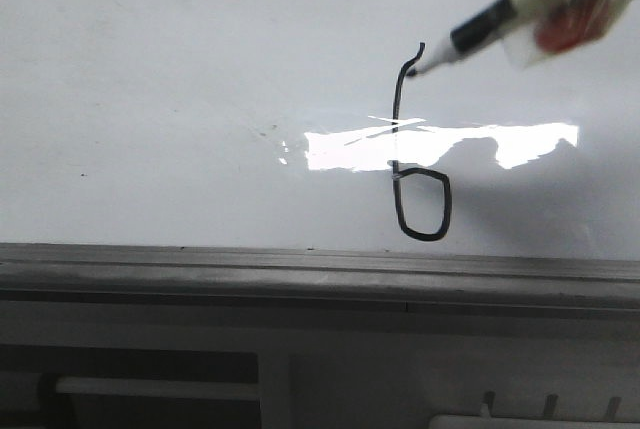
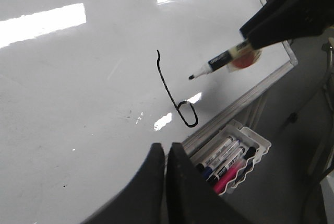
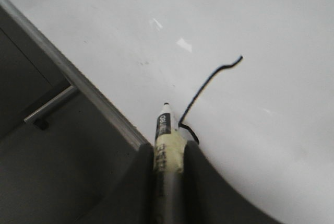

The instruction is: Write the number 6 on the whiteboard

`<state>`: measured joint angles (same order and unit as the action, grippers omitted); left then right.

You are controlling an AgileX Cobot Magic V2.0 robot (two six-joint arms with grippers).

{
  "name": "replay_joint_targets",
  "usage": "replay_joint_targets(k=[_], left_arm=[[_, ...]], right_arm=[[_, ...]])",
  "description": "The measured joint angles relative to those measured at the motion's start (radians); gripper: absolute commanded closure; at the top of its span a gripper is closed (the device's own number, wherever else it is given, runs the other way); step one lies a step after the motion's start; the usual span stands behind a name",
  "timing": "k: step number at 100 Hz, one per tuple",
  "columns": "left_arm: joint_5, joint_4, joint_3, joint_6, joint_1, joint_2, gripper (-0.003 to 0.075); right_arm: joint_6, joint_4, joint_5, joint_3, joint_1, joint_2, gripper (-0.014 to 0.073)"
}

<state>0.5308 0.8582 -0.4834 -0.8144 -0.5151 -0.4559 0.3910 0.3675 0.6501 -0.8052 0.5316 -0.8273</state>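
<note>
Large glossy white whiteboard (image 1: 150, 69) with grey metal edge rail carries the finished thin black hand-drawn number 6 (image 1: 420, 174), hooked stem on top, boxy closed loop at base close to the rail, stem crossing a bright rectangular glare. Right hand (image 3: 168, 153) pinches a black-tipped white marker pen (image 1: 475, 34) wrapped in yellowish tape; the tip sits near the hook of the stem, contact with the board unclear. Left hand (image 2: 166, 153) empty, fingers pressed together, apart from the drawing. White ribbed tray (image 2: 255, 143) of assorted markers sits beside the rail.
</note>
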Motion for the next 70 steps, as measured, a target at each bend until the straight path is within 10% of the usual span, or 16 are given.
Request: replay_joint_targets(k=[25, 70], left_arm=[[0.167, 0.01, -0.029, -0.233, 0.0, -0.189, 0.0358], [0.255, 0.093, -0.183, -0.58, -0.21, -0.543, 0.0361]], right_arm=[[0.155, -0.002, 0.169, -0.019, 0.071, 0.035, 0.0658], [0.187, -0.007, 0.06, -0.013, 0.326, -0.09, 0.0657]])
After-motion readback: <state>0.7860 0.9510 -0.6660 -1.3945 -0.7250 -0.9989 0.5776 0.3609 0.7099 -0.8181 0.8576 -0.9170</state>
